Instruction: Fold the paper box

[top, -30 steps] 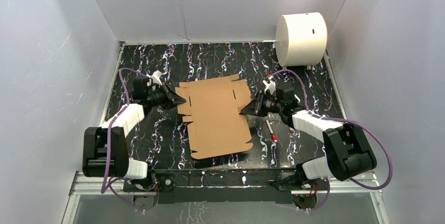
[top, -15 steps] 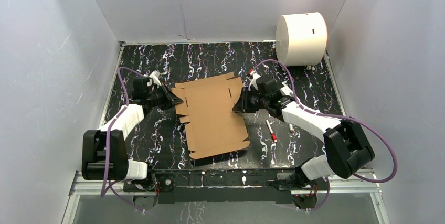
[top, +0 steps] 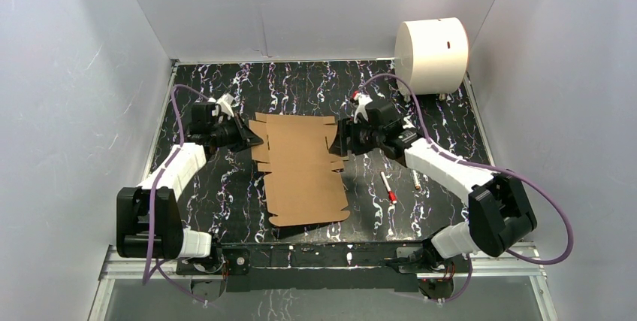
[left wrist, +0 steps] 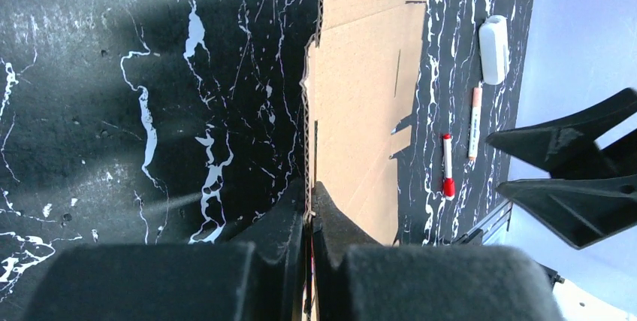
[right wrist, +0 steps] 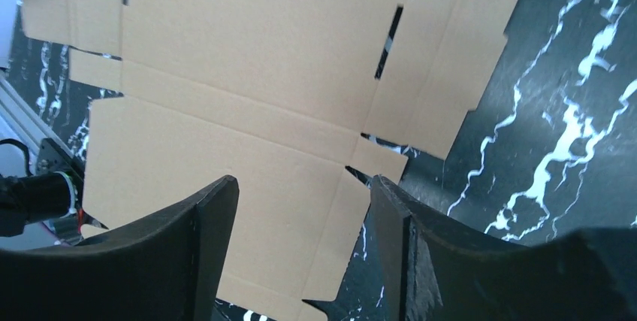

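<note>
Plain brown paper box, unfolded flat blank with notched flaps, slits, creases, lying mid-table

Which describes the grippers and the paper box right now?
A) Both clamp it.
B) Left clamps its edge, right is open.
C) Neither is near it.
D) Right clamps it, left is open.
B: the left gripper pinches the paper box by its edge in the left wrist view; the right gripper has its jaws spread above the sheet.
</note>
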`<action>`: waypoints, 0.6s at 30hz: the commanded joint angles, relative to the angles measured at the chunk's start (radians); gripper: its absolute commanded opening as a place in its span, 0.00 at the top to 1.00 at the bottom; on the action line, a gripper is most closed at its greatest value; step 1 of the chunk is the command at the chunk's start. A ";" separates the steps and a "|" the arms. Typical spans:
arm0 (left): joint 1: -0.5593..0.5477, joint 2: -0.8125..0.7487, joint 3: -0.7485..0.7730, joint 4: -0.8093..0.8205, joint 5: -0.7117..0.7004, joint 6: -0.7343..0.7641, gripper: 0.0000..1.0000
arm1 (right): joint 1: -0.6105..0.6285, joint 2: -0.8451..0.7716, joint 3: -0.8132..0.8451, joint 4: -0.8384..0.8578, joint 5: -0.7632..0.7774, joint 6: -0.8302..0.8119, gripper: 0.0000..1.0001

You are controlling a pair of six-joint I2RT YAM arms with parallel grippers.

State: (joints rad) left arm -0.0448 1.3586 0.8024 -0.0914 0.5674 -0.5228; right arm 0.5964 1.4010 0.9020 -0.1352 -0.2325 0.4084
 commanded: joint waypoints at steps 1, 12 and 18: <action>-0.010 -0.015 0.058 -0.039 0.051 0.058 1.00 | -0.046 -0.010 0.107 -0.016 -0.101 -0.107 0.25; -0.037 0.051 0.146 -0.065 0.092 0.112 1.00 | -0.187 0.252 0.353 -0.025 -0.486 -0.336 0.13; -0.060 0.095 0.200 -0.076 0.090 0.158 1.00 | -0.192 0.364 0.474 -0.008 -0.483 -0.539 0.12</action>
State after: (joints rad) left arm -0.0898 1.4380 0.9432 -0.1440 0.6216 -0.4179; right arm 0.4049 1.7260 1.2671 -0.1822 -0.6559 0.0425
